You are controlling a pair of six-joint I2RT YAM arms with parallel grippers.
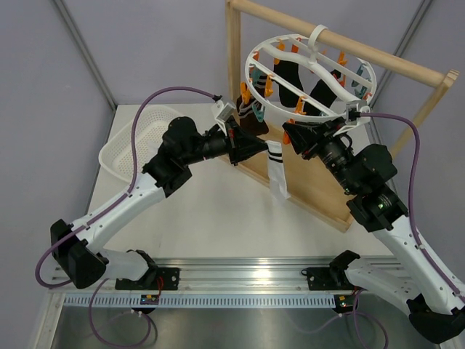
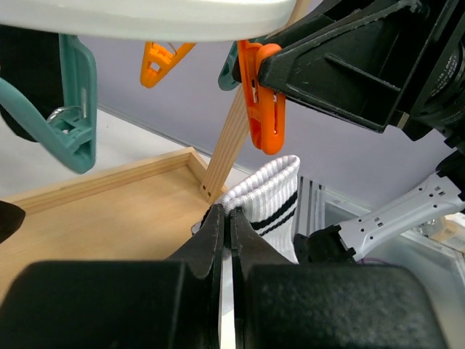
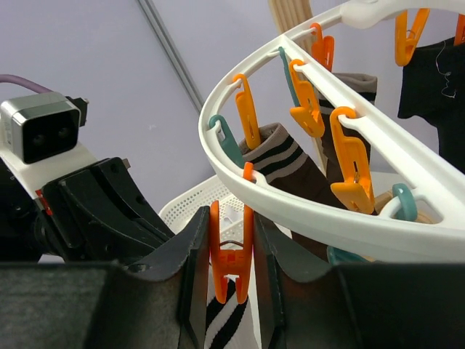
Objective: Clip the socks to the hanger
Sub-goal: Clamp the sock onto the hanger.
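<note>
The hanger (image 3: 349,229) hangs at one o'clock. The left hand (image 2: 227,214) is pinched shut on the striped sock (image 2: 272,189) beneath its seven-o'clock rim; the right hand (image 3: 229,219) squeezes the orange clip (image 3: 231,254) there. If the cuff misses that clip's mouth, it could drop.

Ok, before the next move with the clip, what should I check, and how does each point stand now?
1. Left gripper shut on white sock with black stripes: ok.
2. Right gripper around orange plastic clip: ok.
3. Clip attached to round white plastic hanger: ok.
4. Sock cuff right under clip: ok.
5. Clip mouth open: cannot tell.
6. Cuff inside clip: not ok, seemingly.
</note>
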